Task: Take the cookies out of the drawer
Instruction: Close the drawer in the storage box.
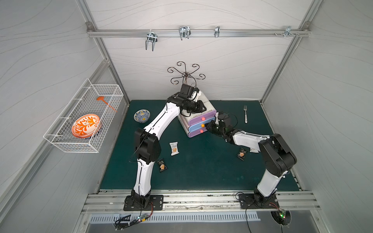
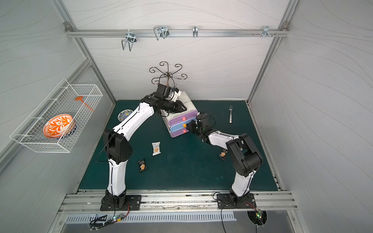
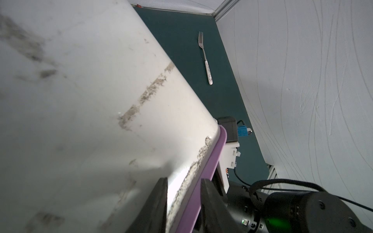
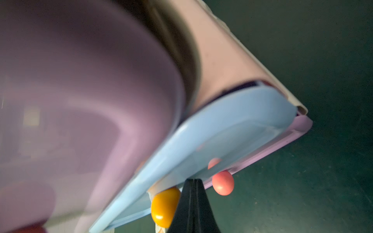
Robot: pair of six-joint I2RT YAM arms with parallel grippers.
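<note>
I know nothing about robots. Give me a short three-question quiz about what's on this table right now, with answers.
1. True or false: the right hand is shut.
2. Its tip sits beside the knob of: A the top purple drawer; B the blue drawer; C the bottom purple drawer.
3. How many black cookie packets lie on the green mat?
Key: 1 true; 2 B, by its orange knob; 3 two.

Left arm (image 1: 161,119) and right arm (image 1: 249,140): white shells, black joint housings, thin black cables outside. Black base plates (image 1: 156,201) with screws. Right gripper (image 4: 193,180): black tapered fingers (image 4: 185,211).
</note>
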